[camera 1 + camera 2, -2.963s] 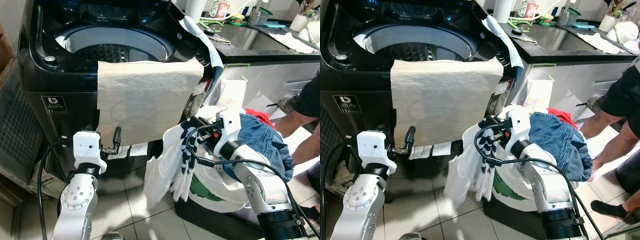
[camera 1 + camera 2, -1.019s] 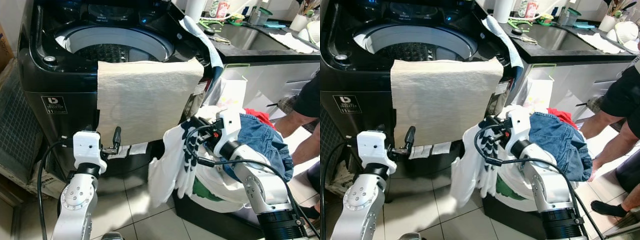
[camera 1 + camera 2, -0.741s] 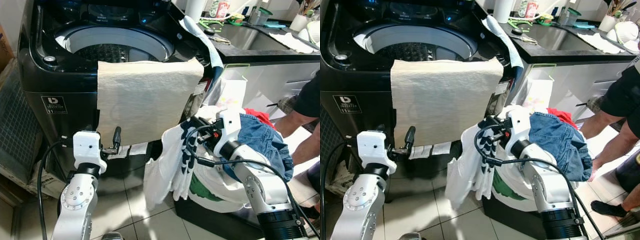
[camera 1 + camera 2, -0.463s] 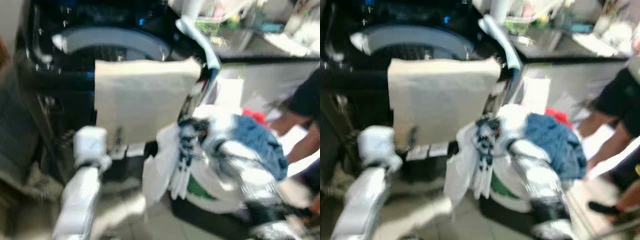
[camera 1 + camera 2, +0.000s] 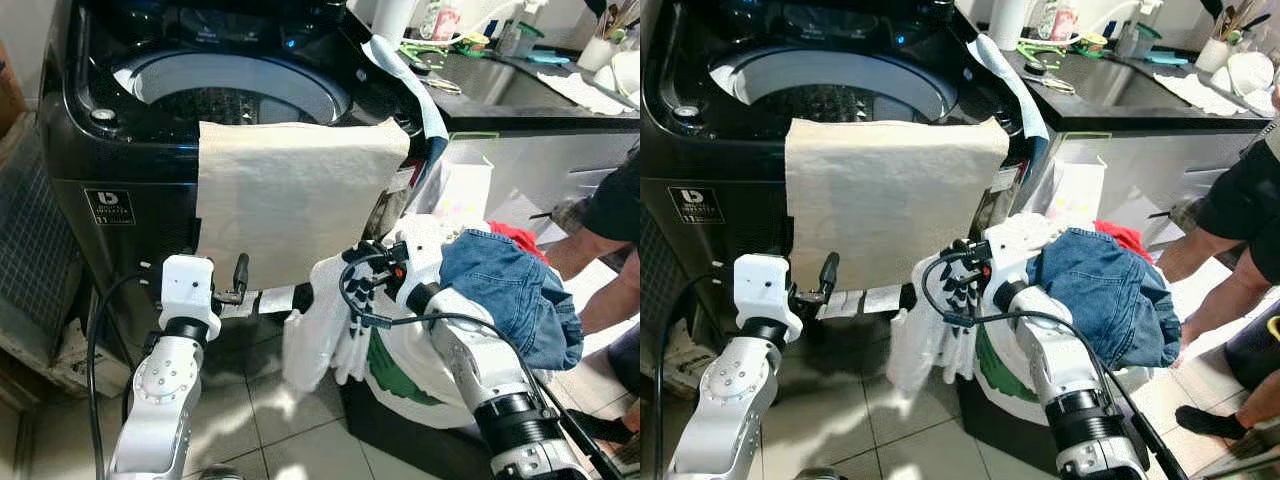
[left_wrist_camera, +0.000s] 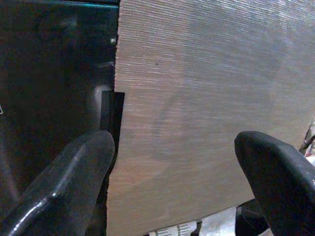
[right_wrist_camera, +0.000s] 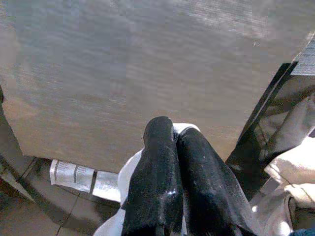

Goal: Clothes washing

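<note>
White garment [image 5: 310,335] pinched in right fingers [image 7: 170,187]; left fingers [image 6: 83,167] spread, facing beige cloth [image 5: 295,200]

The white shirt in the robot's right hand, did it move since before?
Yes. The right gripper has carried the white shirt leftward; it now hangs under the beige cloth draped on the washing machine, farther from the laundry basket.

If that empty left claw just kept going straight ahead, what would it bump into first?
Most likely the beige cloth draped over the washing machine front. The left gripper faces it squarely with its fingers open, though the depth is unclear.
</note>
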`<state>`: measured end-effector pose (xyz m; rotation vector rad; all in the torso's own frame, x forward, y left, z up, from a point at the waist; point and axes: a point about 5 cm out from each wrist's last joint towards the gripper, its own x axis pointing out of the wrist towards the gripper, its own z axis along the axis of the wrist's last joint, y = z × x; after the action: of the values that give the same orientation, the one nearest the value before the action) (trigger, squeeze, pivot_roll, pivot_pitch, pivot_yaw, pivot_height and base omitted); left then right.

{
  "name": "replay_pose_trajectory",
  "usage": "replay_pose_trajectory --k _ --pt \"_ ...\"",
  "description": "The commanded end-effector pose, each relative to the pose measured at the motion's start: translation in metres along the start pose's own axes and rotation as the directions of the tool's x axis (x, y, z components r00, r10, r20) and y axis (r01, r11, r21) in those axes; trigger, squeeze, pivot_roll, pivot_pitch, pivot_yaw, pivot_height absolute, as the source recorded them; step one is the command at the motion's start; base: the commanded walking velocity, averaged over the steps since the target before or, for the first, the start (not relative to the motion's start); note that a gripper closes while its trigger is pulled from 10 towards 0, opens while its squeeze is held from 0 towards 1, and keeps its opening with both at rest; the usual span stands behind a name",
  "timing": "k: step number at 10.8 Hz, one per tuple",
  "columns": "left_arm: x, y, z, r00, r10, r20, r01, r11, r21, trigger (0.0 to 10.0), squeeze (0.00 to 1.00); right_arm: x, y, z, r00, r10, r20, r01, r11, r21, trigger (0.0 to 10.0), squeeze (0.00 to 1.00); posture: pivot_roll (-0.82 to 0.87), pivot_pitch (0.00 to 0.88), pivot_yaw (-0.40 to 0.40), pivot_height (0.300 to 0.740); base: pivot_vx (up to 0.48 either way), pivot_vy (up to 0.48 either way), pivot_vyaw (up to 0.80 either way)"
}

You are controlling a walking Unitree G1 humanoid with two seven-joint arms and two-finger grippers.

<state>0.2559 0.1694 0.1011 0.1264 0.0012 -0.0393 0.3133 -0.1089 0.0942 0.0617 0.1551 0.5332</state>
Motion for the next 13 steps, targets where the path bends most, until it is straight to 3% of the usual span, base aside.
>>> replay_pose_trajectory --k 1,2,4,5,7,10,12,13 --pt "-0.001 -0.004 0.0 1.0 -0.013 0.002 0.013 1.0 -0.004 10.0 0.0 -0.003 -0.014 0.01 0.998 -0.047 0.047 0.048 0.998 -0.027 10.0 0.0 0.23 0.0 -0.159 0.74 0.0 0.0 0.0" --pt "-0.012 0.004 0.0 1.0 -0.012 0.016 0.012 1.0 0.005 10.0 0.0 -0.011 -0.017 0.008 0.998 -0.037 0.045 0.039 0.999 -0.038 10.0 0.0 0.23 0.0 -0.158 0.74 0.0 0.0 0.0" --pt "-0.049 0.035 -0.012 0.998 0.065 -0.012 -0.065 0.998 0.011 10.0 0.0 -0.042 -0.037 0.0 0.996 -0.082 0.039 0.084 0.995 -0.056 10.0 0.0 0.22 0.0 -0.158 0.74 0.0 0.0 0.0" --pt "-0.061 0.026 0.013 0.997 0.033 0.074 -0.035 0.999 0.024 10.0 0.0 -0.063 -0.041 0.004 0.994 -0.094 0.046 0.098 0.991 -0.086 10.0 0.0 0.22 0.0 -0.166 0.74 0.0 0.0 0.0" --pt "-0.052 0.01 0.037 0.99 -0.003 0.139 0.007 1.0 -0.024 10.0 0.0 -0.066 -0.033 0.031 0.992 -0.04 0.118 0.055 0.99 -0.128 10.0 0.0 0.21 0.0 -0.159 0.74 0.0 0.0 0.0" --pt "-0.045 0.003 0.026 0.995 -0.045 0.084 0.044 0.999 0.01 10.0 0.0 -0.06 -0.036 0.035 0.987 -0.095 0.133 0.111 0.987 -0.12 10.0 0.0 0.2 0.0 -0.14 0.74 0.0 0.0 0.0" --pt "-0.041 0.001 0.026 0.996 -0.039 0.076 0.036 0.999 0.04 10.0 0.0 -0.049 -0.039 0.067 0.969 -0.117 0.218 0.149 0.979 -0.137 10.0 0.0 0.2 0.0 -0.139 0.74 0.0 0.0 0.0" --pt "-0.038 0.001 0.026 0.996 -0.04 0.079 0.038 0.999 0.034 10.0 0.0 -0.045 -0.052 0.103 0.94 -0.144 0.31 0.192 0.973 -0.131 10.0 0.0 0.2 0.0 -0.134 0.74 0.0 0.0 0.0"
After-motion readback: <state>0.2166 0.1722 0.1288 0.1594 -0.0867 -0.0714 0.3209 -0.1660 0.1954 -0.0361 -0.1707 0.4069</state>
